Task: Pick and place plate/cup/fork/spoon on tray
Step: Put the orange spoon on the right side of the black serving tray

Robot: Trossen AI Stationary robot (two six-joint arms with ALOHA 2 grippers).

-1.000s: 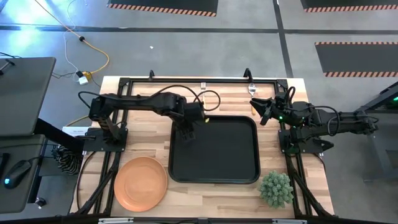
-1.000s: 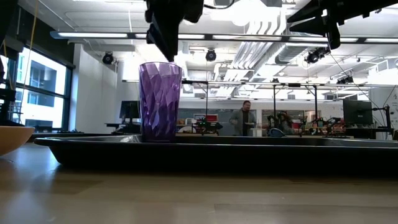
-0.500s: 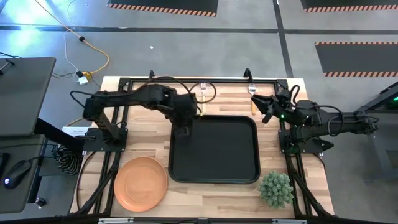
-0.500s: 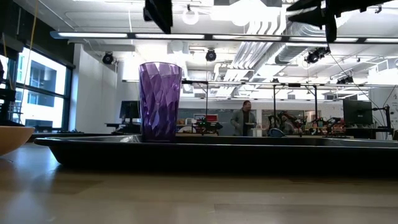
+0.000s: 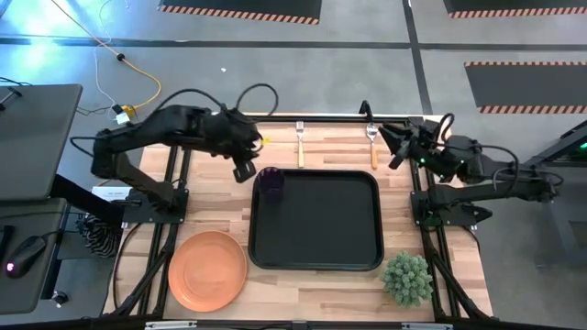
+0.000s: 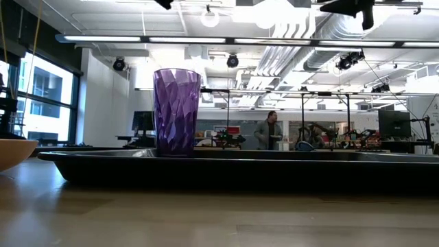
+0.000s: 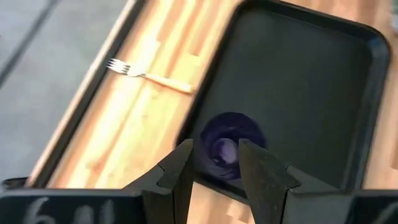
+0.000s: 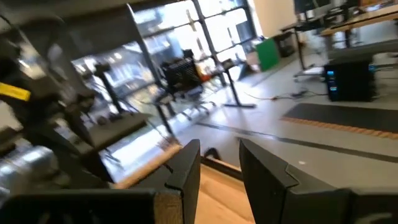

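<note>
The purple cup (image 5: pixel 271 181) stands upright on its base in the far left corner of the black tray (image 5: pixel 316 240); it also shows in the low view (image 6: pixel 176 113) and the left wrist view (image 7: pixel 231 144). My left gripper (image 5: pixel 246 168) is open and empty, up in the air just left of the cup. The orange plate (image 5: pixel 208 269) lies on the table near the front left. The fork (image 5: pixel 300 145) and the spoon (image 5: pixel 372 147) lie beyond the tray's far rim. My right gripper (image 5: pixel 393 147) is open and empty, raised beside the spoon.
A small green plant (image 5: pixel 407 278) stands at the tray's near right corner. The black frame rail (image 5: pixel 303 117) runs along the table's far edge behind the fork and spoon. The tray's floor right of the cup is bare.
My left gripper has risen from above the cup and drawn back toward the table's left and far side. The cup has stayed upright on the tray. My right gripper has moved up and toward the far edge.
</note>
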